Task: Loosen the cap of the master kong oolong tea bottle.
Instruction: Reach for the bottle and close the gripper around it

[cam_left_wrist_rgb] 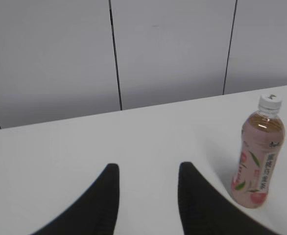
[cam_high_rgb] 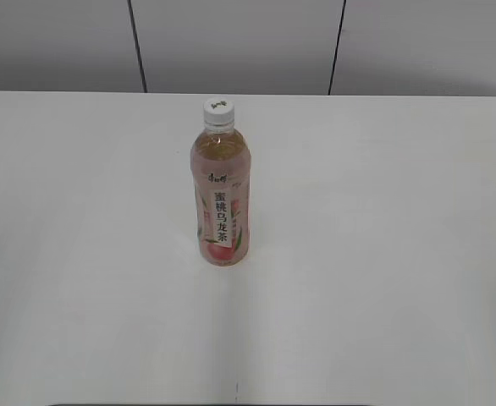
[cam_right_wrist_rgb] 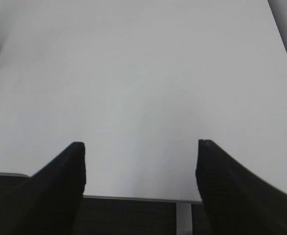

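The master kong oolong tea bottle [cam_high_rgb: 221,199] stands upright in the middle of the white table, with a pink peach label and a white strip of dark characters. Its white cap [cam_high_rgb: 217,112] is on top. The bottle also shows at the right of the left wrist view [cam_left_wrist_rgb: 257,156], with the cap [cam_left_wrist_rgb: 270,102] on it. My left gripper [cam_left_wrist_rgb: 148,169] is open and empty, to the left of the bottle and apart from it. My right gripper [cam_right_wrist_rgb: 141,145] is open and empty over the table's near edge. Neither gripper shows in the exterior view.
The white table [cam_high_rgb: 383,254] runs back to a grey panelled wall [cam_high_rgb: 231,42] with dark seams. The table's front edge [cam_right_wrist_rgb: 133,198] and a dark floor below it show in the right wrist view.
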